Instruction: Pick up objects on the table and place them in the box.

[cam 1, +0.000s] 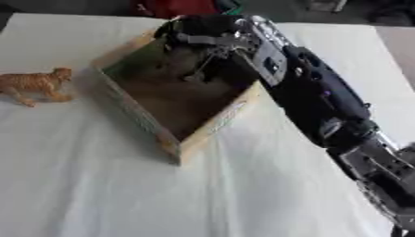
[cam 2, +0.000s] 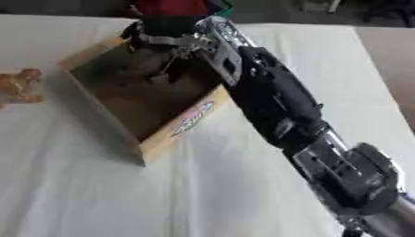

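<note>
While the right hand (cam 1: pixel 198 48) is held over the far part of the box (cam 1: pixel 207 127), its fingers (cam 1: pixel 194 74) are seen pointing down into the interior; whether anything is held between them cannot be told. An orange toy animal (cam 1: pixel 36 85) is found standing on the white desk (cam 1: pixel 122 185), well apart from the box on its left side, with its long axis lying roughly left to right. It is judged that this toy lies leftward of the fingers. The left hand is not observed in either view.
</note>
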Motion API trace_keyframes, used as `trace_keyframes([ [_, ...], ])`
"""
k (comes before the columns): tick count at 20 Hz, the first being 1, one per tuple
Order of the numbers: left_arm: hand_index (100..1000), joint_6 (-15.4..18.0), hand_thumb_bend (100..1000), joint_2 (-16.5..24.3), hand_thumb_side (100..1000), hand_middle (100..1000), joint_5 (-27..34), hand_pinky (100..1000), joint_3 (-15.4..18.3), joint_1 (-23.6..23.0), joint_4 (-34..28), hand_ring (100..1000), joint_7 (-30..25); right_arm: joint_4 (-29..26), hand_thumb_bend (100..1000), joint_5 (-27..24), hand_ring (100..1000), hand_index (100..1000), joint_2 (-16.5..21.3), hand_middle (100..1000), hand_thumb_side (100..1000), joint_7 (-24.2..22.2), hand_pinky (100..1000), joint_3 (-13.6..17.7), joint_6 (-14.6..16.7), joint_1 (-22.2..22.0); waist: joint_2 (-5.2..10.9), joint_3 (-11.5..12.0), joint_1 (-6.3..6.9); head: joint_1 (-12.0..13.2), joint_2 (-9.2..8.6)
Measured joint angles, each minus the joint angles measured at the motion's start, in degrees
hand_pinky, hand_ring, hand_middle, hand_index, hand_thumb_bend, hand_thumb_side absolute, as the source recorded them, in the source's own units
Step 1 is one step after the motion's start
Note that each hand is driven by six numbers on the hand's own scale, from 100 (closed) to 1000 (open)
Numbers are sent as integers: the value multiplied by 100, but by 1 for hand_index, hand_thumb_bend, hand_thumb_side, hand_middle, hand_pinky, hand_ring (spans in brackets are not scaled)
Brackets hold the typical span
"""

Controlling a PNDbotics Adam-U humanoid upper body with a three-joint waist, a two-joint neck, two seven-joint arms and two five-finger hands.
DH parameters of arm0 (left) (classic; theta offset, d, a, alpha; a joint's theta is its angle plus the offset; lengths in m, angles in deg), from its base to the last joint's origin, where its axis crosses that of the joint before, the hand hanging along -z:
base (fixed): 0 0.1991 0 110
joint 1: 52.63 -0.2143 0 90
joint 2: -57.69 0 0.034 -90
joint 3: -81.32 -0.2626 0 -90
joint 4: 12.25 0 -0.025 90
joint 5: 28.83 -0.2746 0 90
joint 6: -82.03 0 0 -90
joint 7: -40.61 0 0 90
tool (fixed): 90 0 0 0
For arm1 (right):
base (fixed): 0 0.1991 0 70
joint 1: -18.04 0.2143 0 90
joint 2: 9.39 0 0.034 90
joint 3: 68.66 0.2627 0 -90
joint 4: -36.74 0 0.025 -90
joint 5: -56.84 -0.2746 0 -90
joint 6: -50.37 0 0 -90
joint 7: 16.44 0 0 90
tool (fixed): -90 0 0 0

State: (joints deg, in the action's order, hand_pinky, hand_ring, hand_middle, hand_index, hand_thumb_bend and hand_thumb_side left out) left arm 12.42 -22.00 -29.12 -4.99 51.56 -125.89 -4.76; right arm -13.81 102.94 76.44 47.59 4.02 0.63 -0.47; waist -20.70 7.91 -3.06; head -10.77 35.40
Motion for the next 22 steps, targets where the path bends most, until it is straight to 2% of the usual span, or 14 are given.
trace_keyframes([
  [7,820,-1,100,0,806,766,4,554,0,1,0,706,-1,66,100,220,939,452,-21,295,100,82,357,0,82,-2,-1,1,-1,0,-15],
  [8,819,-1,100,0,806,767,4,553,0,1,0,705,-1,67,169,231,1000,862,-26,745,596,91,730,-1,91,-3,-1,2,-3,0,-15],
  [13,819,-4,100,0,806,767,5,553,0,24,0,705,-4,56,169,278,1000,862,-34,745,596,16,730,-73,16,16,-31,42,-59,15,4],
  [14,819,-5,100,0,805,767,5,553,0,28,0,706,-4,42,667,271,1000,1000,-26,961,769,-13,980,-73,-13,29,-31,37,-58,24,13],
  [16,819,-9,100,0,804,767,5,552,0,29,0,706,-5,7,703,271,1000,1000,-1,978,803,-80,1000,-117,-80,85,-31,35,-60,53,19],
  [22,819,-19,100,0,804,767,7,552,0,29,0,706,1,-99,727,176,1000,1000,59,1000,831,-333,1000,-123,-333,116,-30,32,-60,68,19],
])
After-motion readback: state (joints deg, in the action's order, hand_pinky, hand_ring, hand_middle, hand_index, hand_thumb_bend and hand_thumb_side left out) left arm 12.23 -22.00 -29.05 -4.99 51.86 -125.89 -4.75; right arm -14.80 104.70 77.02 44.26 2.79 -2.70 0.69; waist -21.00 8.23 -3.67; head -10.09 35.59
